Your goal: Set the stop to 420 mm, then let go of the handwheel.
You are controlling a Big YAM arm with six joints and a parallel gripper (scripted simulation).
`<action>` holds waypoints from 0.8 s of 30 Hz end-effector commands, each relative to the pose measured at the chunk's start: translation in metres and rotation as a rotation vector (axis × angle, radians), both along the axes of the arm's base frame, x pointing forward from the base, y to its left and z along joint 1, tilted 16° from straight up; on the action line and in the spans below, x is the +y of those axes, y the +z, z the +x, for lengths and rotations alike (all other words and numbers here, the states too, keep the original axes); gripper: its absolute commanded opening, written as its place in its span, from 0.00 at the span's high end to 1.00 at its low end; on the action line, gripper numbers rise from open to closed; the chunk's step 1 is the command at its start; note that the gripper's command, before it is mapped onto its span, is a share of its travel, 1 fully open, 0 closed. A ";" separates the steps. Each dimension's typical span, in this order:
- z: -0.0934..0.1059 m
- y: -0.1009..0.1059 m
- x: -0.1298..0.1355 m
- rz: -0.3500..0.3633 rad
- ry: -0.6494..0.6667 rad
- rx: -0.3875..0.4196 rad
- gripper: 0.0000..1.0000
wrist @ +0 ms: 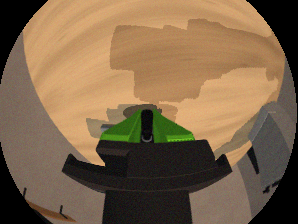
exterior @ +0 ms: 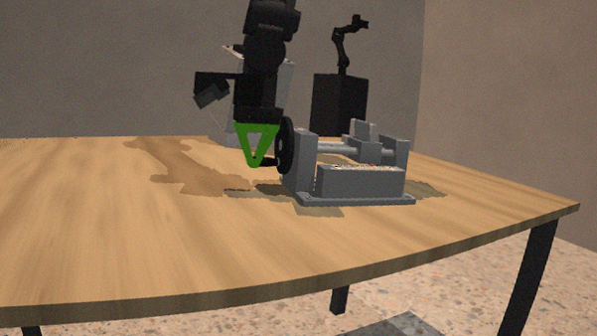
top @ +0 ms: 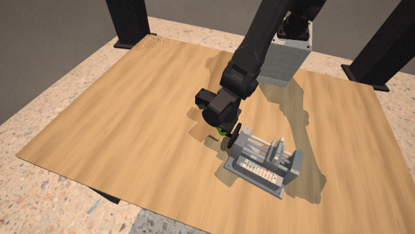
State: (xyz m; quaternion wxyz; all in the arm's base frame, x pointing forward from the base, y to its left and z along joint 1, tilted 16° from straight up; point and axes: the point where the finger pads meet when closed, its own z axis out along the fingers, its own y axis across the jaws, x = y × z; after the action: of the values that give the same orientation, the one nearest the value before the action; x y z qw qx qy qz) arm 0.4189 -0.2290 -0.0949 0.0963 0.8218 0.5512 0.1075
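Handwheel (top: 234, 135) (exterior: 285, 144) stands upright at one end of the grey slide fixture (top: 238, 145) (exterior: 303, 159), which sits on the wooden table (top: 116, 116) (exterior: 102, 223) (wrist: 75, 60). The gripper (top: 222, 134) (exterior: 253, 161) (wrist: 147, 113) has its green fingers closed on the wheel's black crank handle (top: 229, 135) (exterior: 268, 162) (wrist: 146, 122), which sits low on the wheel in the exterior view. The stop (top: 279, 151) (exterior: 367, 151) rides its rods nearer the end away from the wheel, a red pointer (top: 267, 169) (exterior: 370, 164) below it over the pale scale (top: 255, 171) (exterior: 340, 164).

Turning the wheel to bring the stop to its mark looks like the step in hand. Good practice would be to carry the handle round a true circle about the wheel's axis, with the wrist easing along so the handle can swivel between the pads. Pulling outward or cutting the curve could strain the grip or let the handle slip. Near the mark, small arcs would serve best — then a full halt before opening, and a straight retreat so no finger nudges the wheel.

The scale carries ticks and what look like printed figures, too small to read — so I cannot say whether the pointer is at 420. No brand name is legible.
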 end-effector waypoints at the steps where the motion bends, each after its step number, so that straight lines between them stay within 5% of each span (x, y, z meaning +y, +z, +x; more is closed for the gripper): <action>1: 0.012 -0.002 0.001 -0.003 0.001 0.000 0.94; 24: 0.040 0.008 -0.011 0.000 0.001 0.003 0.94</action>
State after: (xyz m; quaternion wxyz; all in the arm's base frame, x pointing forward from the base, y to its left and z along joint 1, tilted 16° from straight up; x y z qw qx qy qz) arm 0.4332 -0.2347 -0.0936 0.0842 0.8237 0.5517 0.1006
